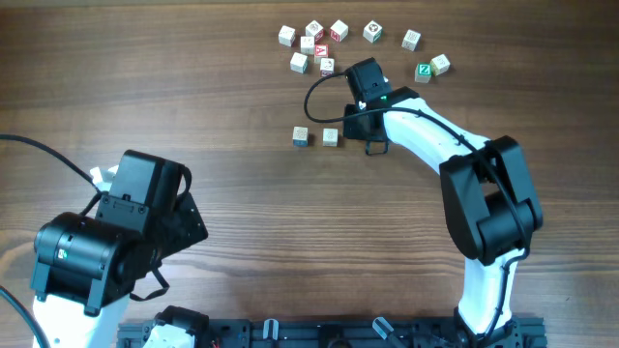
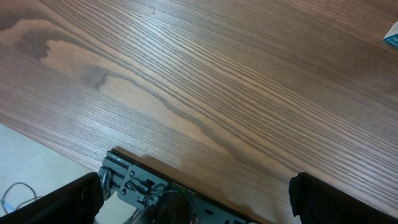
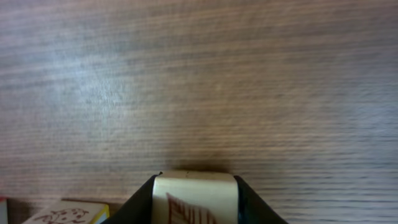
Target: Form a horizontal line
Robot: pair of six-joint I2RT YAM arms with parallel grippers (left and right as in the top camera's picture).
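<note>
Wood table (image 1: 193,97); cube row (image 1: 331,137) runs left-right.

Wooden letter cubes: fourteen in all. Eleven scattered cubes (image 1: 338,30) form a loose group toward 12 o'clock on the table (image 1: 145,77); several carry red marks and one is a green-marked cube (image 1: 424,71). Two paired cubes (image 1: 331,137) lie side by side, slightly apart, just above centre. One held cube (image 3: 196,190), red-marked, sits between the fingers of the right gripper (image 3: 194,205). Arms: two, the left arm (image 1: 106,242) at 8 o'clock and the right arm (image 1: 484,193) at 4 o'clock.
</note>
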